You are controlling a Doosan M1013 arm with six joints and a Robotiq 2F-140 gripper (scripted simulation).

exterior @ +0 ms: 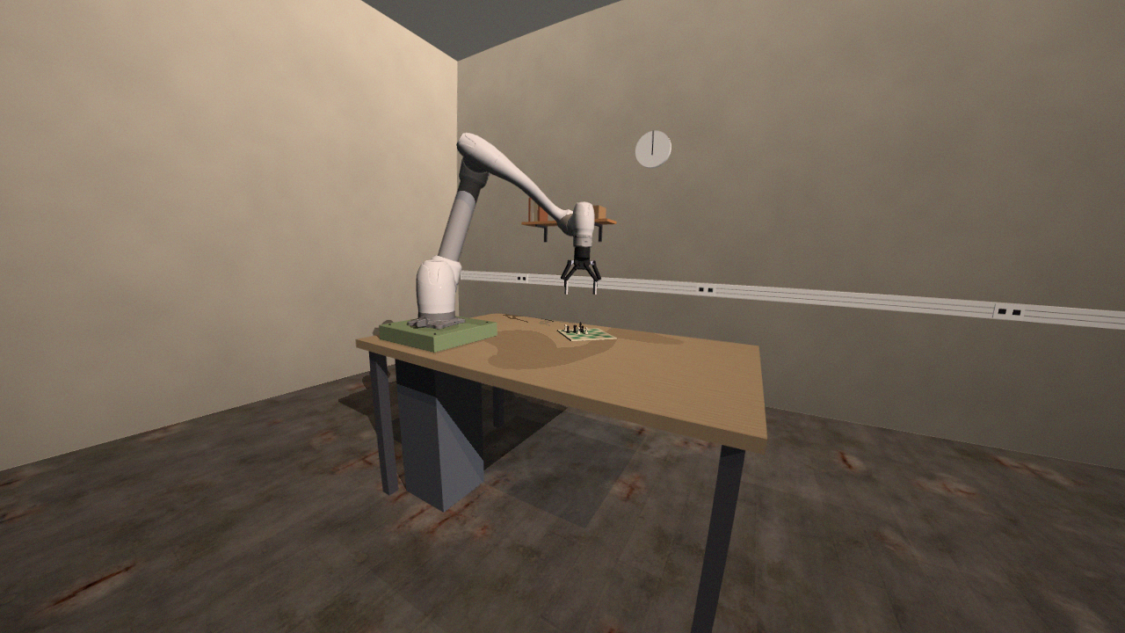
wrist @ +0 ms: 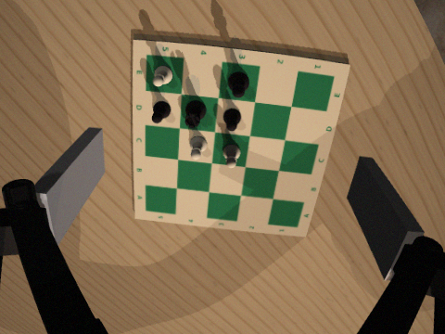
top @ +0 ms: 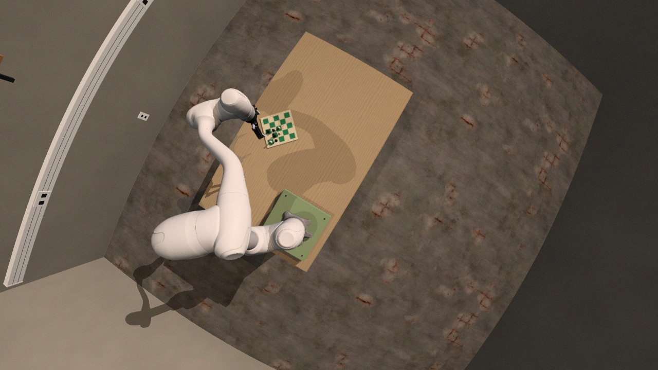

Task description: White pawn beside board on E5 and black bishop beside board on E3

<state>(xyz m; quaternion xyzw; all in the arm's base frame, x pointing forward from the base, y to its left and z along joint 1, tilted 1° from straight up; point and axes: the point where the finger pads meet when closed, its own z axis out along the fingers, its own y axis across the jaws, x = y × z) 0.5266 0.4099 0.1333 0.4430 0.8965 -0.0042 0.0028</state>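
The board [top: 283,124] [exterior: 599,335] [wrist: 195,204] lies on the table. In the wrist view, a white pawn [wrist: 163,75] stands upright inside E5, and the black bishop [wrist: 238,83] stands upright inside E3. A black piece [wrist: 161,111] is on D5, a larger black piece [wrist: 196,111] on D4 and another black piece [wrist: 232,118] on D3. White pieces stand on C4 [wrist: 197,146] and C3 [wrist: 231,153]. My gripper [exterior: 580,293] [wrist: 229,163] is open and empty, high above the board, its fingers wide apart on either side.
The wooden table [top: 340,78] [exterior: 668,369] carries the green base plate [top: 317,220] [exterior: 448,337] under the arm. Shadows of the arm fall across the table. A wall shelf [exterior: 577,223] shows behind the arm in the exterior view. No loose piece shows beside the board.
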